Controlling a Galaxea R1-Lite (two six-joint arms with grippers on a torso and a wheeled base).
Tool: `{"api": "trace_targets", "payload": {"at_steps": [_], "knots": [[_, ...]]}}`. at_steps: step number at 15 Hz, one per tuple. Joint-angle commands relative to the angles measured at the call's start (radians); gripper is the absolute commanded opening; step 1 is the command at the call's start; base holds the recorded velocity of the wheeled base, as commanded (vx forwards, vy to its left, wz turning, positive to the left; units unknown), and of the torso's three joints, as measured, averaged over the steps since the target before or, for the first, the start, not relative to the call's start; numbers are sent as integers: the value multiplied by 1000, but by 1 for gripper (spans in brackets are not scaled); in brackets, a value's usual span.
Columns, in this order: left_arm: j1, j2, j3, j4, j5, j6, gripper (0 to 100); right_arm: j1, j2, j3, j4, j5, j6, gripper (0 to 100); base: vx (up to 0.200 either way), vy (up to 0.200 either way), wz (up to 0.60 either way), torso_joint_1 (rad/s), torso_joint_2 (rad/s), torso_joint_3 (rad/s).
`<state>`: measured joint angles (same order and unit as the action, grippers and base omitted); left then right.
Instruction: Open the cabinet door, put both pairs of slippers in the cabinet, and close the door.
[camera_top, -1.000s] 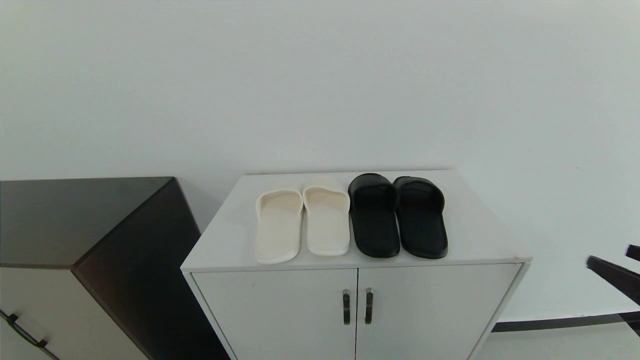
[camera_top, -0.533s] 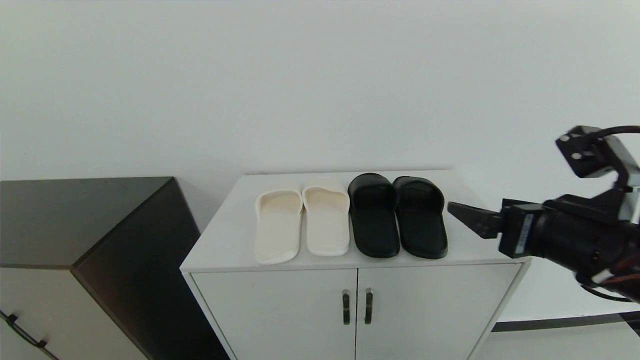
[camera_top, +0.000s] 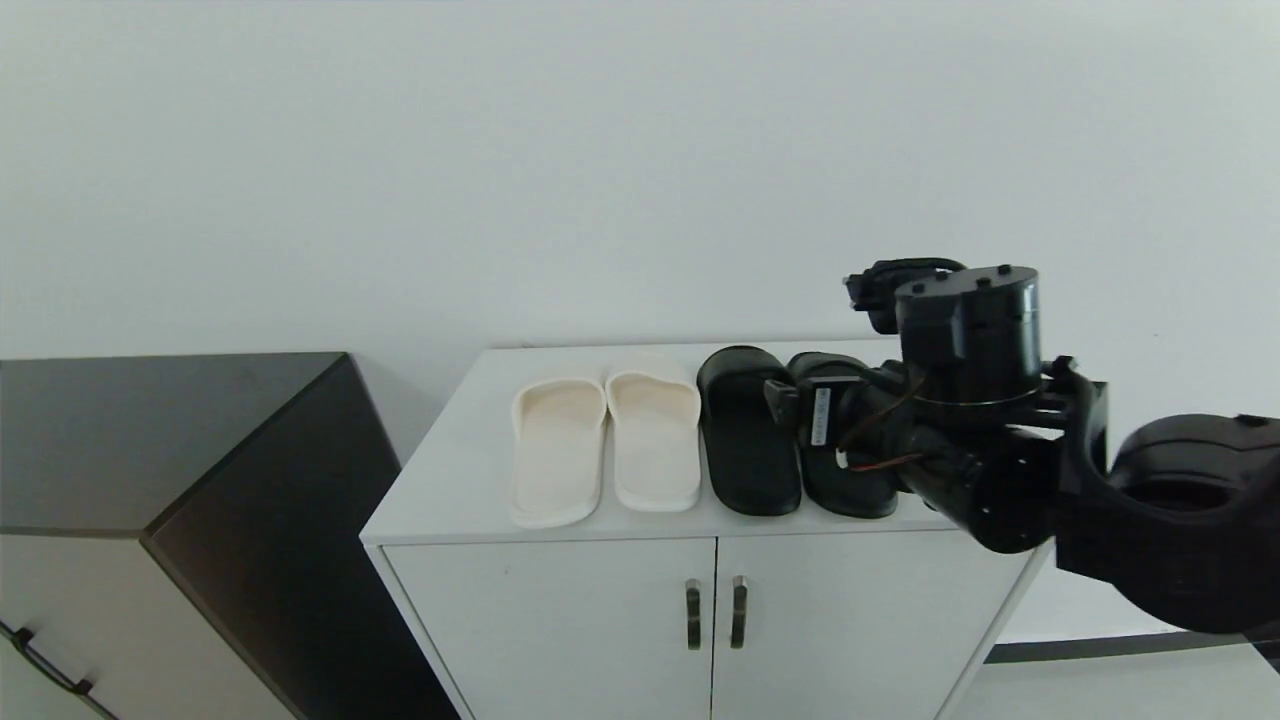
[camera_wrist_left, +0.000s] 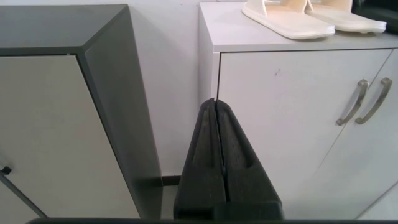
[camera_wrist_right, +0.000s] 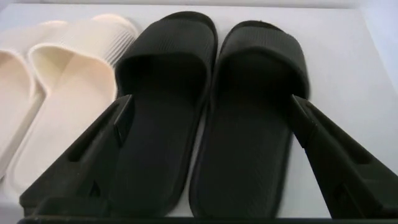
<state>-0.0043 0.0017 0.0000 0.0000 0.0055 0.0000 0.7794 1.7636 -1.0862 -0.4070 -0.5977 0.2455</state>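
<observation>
atop the cabinet (camera_top: 560, 620), black slippers (camera_wrist_right: 249, 137) lie lengthwise ahead of the right claw (camera_wrist_right: 211, 102), spread wide; left claw (camera_wrist_left: 216, 106) clenched.

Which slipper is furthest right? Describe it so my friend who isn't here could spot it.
Find the low white two-door cabinet against the wall. On its top four moulded slippers lie side by side: a cream pair on the left, a black pair on the right. Yours is the black moulded slipper at the row's right end, the only black one with no slipper to its right.
</observation>
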Motion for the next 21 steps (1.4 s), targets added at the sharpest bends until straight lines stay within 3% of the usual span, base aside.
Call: {"api": "trace_targets", "payload": {"at_steps": [1, 15, 16, 21], "knots": [[0, 0, 0, 0, 1, 0, 0, -3, 135, -93, -1, -28, -8, 100, 0, 0, 0, 0, 0, 0], [0, 0, 0, 0, 1, -6, 0, -135, 359, -336, -3, -40, -43, 100, 0, 0, 0, 0, 0, 0], [0, 0, 0, 0, 1, -6, 0, -137, 366, -345, -1, -39, -45, 0, 0, 0, 0, 0, 0, 0], [0, 0, 0, 0, 1, -15, 0, -135, 364, -347, -3, -47, -46, 0, 0, 0, 0, 0, 0, 0]]}}
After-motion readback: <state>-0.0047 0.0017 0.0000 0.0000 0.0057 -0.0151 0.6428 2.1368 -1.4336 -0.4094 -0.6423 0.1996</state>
